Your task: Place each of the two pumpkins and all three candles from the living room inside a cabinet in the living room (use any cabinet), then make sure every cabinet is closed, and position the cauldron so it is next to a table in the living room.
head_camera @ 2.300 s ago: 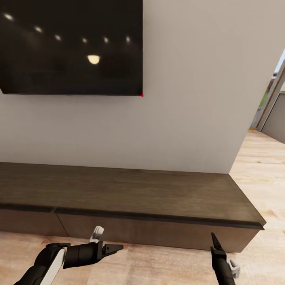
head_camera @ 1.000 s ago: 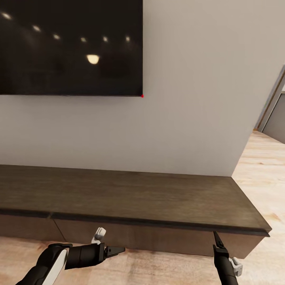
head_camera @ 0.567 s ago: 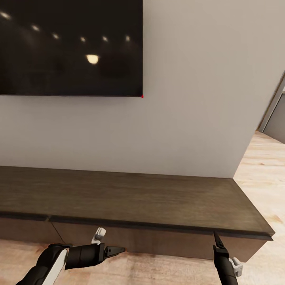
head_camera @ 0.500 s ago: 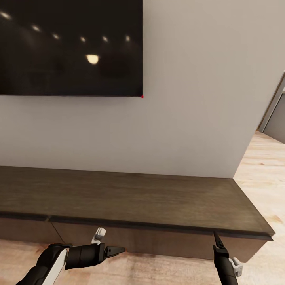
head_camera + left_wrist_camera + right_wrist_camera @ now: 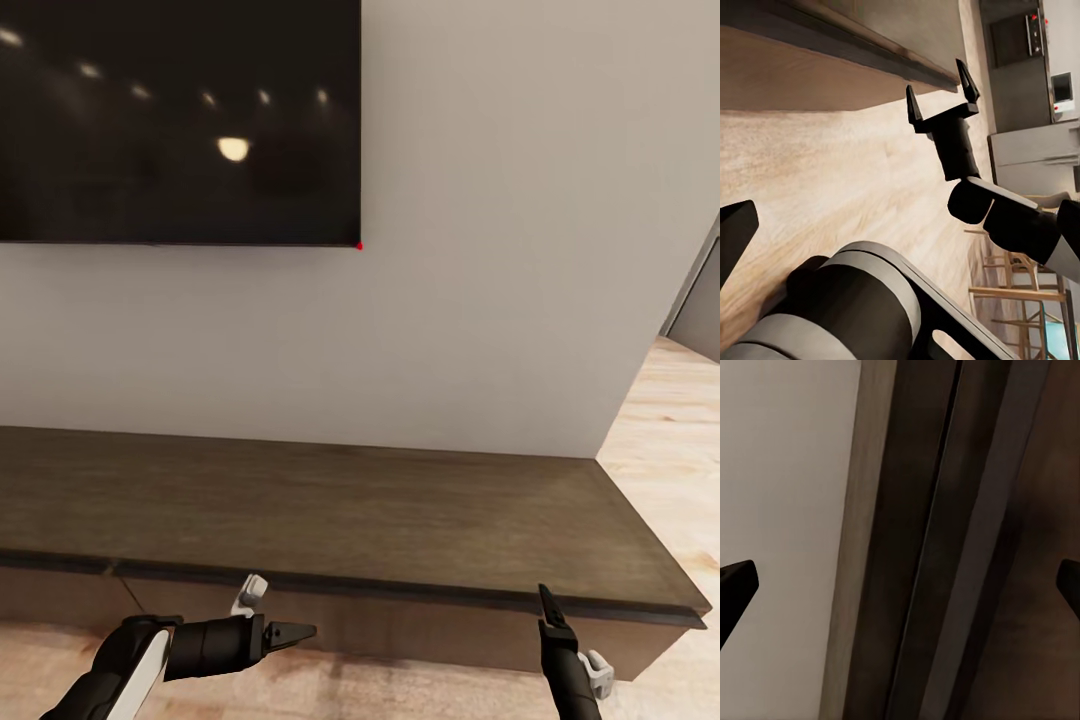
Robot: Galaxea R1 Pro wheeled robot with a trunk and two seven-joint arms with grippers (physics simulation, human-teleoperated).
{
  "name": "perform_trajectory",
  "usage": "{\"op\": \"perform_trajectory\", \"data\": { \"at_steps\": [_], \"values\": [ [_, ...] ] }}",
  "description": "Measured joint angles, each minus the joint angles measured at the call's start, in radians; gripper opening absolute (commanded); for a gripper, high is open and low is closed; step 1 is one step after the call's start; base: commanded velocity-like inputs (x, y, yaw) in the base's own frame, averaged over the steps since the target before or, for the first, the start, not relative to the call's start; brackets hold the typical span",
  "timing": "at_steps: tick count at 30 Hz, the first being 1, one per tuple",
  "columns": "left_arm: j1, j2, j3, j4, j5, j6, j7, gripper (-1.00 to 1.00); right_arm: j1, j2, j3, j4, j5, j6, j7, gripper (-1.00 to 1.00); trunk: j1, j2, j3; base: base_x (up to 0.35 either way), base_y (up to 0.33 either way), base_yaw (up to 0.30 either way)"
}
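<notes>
Dark-brown wooden cabinet, closed drawers, grey wall, black TV

The cabinet is dark brown with fine wood grain. The wall is plain off-white; the screen is glossy black with pale light spots. The floor is light streaked wood. Both grippers are black.

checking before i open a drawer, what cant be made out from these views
- Cabinet: its left end runs past the head view's edge; the closed drawer fronts hide the interior.
- TV: cut off by the head view's top and left edges.
- Right gripper: edge-on in the head view; the left wrist view shows it open.
- Left gripper: the head view leaves its finger spread unclear; both fingertips show at the left wrist view's side edges.
</notes>
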Motion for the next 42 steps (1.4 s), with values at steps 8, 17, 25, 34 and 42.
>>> {"op": "perform_trajectory", "data": {
  "at_steps": [8, 17, 25, 34, 42],
  "values": [
    [0.000, 0.001, 0.001, 0.000, 0.001, -0.001, 0.000, 1.00, 0.000, 0.000, 0.000, 0.003, 0.000, 0.000, 0.000, 1.00, 0.000, 0.000, 0.000, 0.004, 0.000, 0.000],
    [0.000, 0.000, 0.002, 0.000, 0.004, 0.000, 0.000, 1.00, 0.000, 0.000, 0.000, 0.021, -0.001, 0.000, -0.001, 1.00, 0.019, -0.035, -0.016, 0.000, 0.000, 0.000],
    [0.000, 0.000, 0.002, 0.000, 0.004, 0.000, 0.000, 1.00, 0.000, 0.000, 0.000, 0.021, -0.001, 0.000, -0.001, 1.00, 0.035, -0.063, -0.028, 0.000, 0.000, 0.000],
    [0.000, 0.000, 0.002, 0.000, 0.005, -0.001, 0.000, 1.00, 0.000, 0.000, 0.001, 0.021, 0.000, 0.000, -0.001, 1.00, 0.035, -0.063, -0.028, 0.008, 0.000, 0.000],
    [0.000, 0.000, 0.002, 0.000, 0.002, -0.001, 0.000, 1.00, 0.000, 0.001, 0.004, 0.021, 0.002, 0.000, -0.001, 1.00, 0.035, -0.063, -0.028, 0.007, 0.000, 0.000]
  ]
}}
